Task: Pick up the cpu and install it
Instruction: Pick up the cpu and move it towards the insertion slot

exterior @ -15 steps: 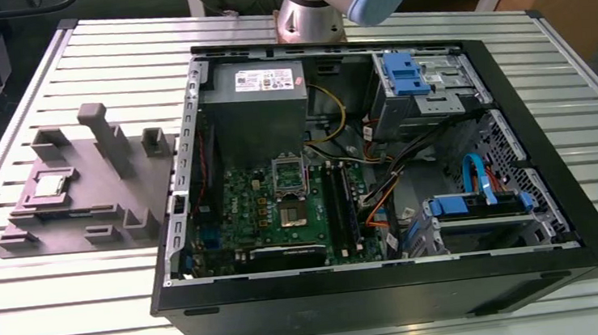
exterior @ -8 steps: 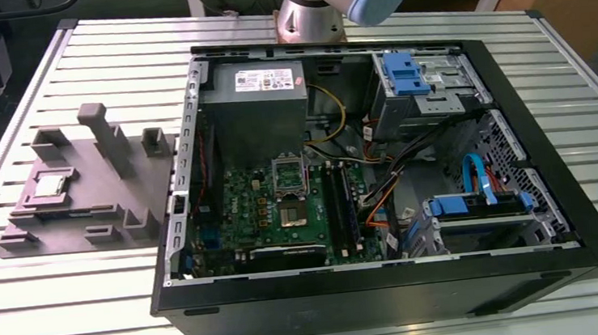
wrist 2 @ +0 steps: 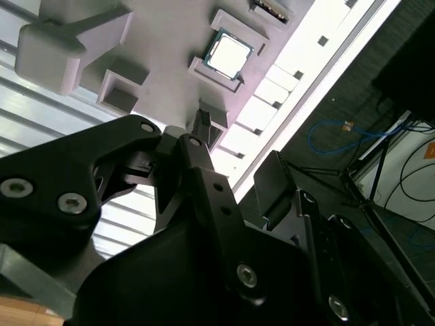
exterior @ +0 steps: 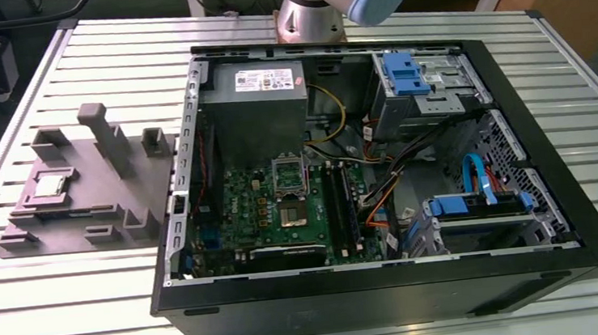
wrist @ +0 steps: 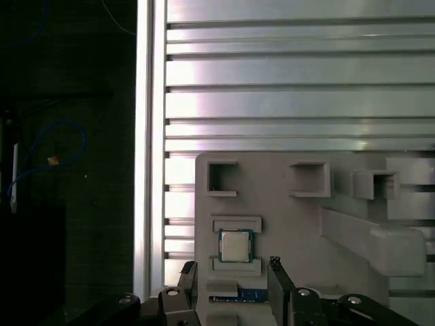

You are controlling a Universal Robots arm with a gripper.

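Observation:
The cpu (exterior: pixel 51 185) is a small silvery square chip lying flat in a pocket of the grey moulded tray (exterior: pixel 87 222), at the exterior view's left. Both wrist views look down on the cpu (wrist: pixel 235 245) (wrist 2: pixel 228 54) in its pocket. My gripper (wrist: pixel 232 272) hangs above the tray, open, with its two dark fingertips (wrist: pixel 275 266) spread on either side of the chip's line and nothing between them. In the second wrist view the gripper (wrist 2: pixel 238 146) is clear of the tray. Inside the open computer case, the socket (exterior: pixel 294 214) lies on the green motherboard with its metal frame (exterior: pixel 289 173) raised.
The black computer case (exterior: pixel 396 289) lies open on the slatted aluminium table (exterior: pixel 74 317). It holds a grey power supply box (exterior: pixel 254 90), blue drive brackets (exterior: pixel 404 73) and loose cables (exterior: pixel 387 184). A tall post rises from the tray. The table edge (wrist: pixel 144 136) runs close to the tray.

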